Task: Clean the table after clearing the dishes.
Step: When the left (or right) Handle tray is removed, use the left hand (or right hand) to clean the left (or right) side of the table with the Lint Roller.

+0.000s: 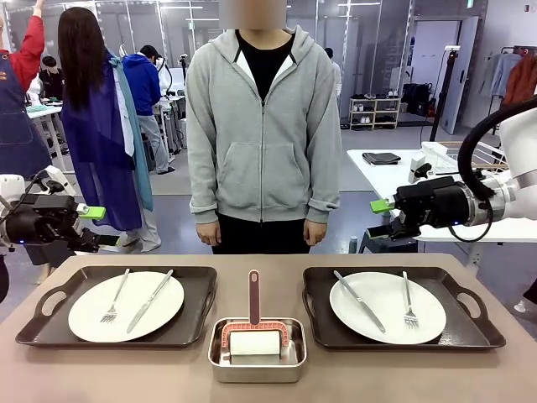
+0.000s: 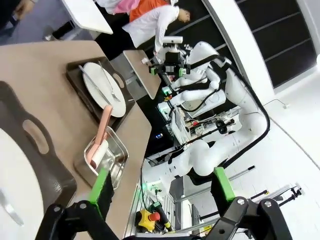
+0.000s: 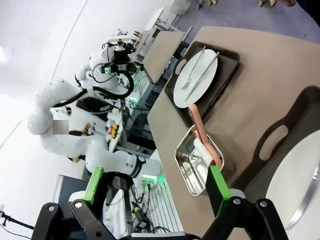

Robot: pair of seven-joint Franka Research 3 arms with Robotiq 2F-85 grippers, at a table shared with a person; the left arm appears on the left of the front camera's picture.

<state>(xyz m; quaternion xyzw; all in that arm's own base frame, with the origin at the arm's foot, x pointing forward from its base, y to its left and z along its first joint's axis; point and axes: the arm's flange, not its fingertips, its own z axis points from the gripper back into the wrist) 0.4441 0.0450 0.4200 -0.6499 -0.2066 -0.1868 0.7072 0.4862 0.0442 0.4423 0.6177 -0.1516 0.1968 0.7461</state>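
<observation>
Table [image 1: 101, 378] carries left tray [image 1: 200, 298] & right tray [image 1: 319, 294], each w/ a plate [image 1: 92, 315], knife [image 1: 151, 300], fork [image 1: 117, 295]. Trays prob. stiff, heavyish; plates fragile, cutlery apt to slide, so take trays at the short ends, keep level. Left gripper [image 1: 96, 227] & right gripper [image 1: 380, 219] wide, empty, above the far corners.

Sq steel pan [image 1: 257, 373] near-centre w/ pink-handled roller [image 1: 254, 304] lying in it, white roll inside, handle sticking out over far rim; person in grey zip hoodie [image 1: 263, 126] stands behind, arms down; white-topped table [image 1: 394, 180] at R w/ black folded item [image 1: 382, 158]; bkgd person in blue coat [image 1: 92, 126]
</observation>
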